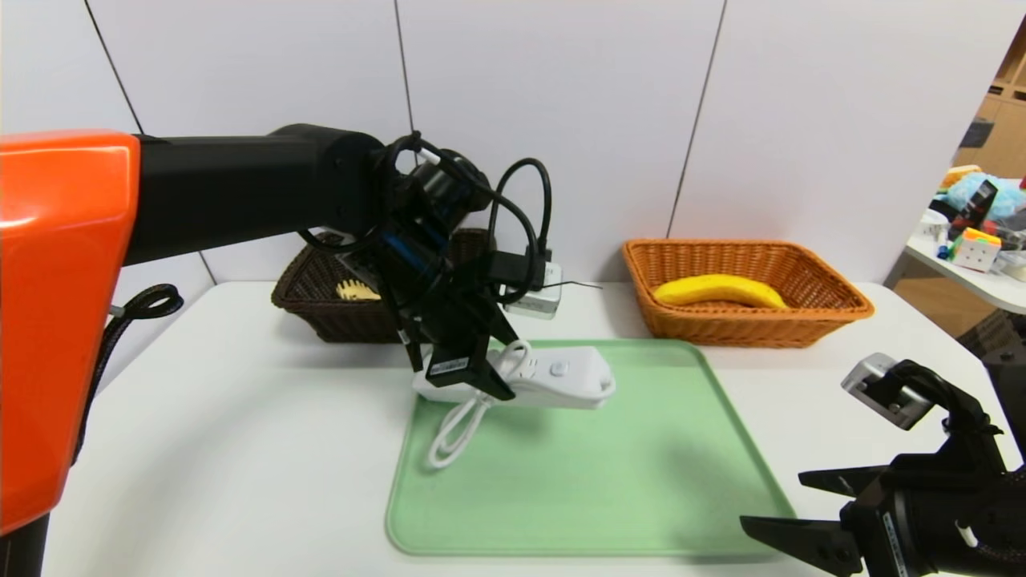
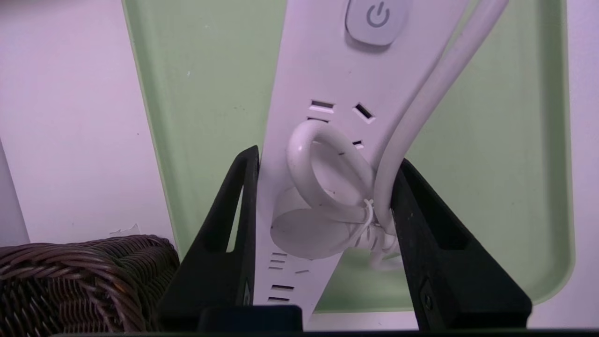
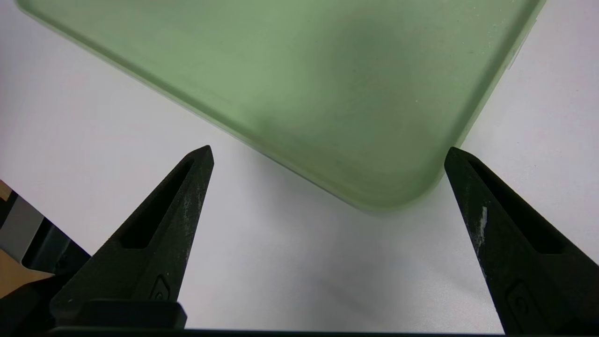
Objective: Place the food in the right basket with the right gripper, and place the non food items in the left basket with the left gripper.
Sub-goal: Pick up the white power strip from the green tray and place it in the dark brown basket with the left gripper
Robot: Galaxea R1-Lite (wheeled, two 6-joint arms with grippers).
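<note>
Left claw [image 1: 473, 377] gripping strip [image 1: 553, 377] off-centre, cord [image 1: 453, 433] dangling; probably setting it back down on the tray. Right claw [image 1: 809, 513] idling open.

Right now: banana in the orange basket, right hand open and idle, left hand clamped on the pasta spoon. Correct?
One error: the left hand is clamped on the white power strip, as the left wrist view shows. The banana, orange basket and open right hand are correct.
</note>
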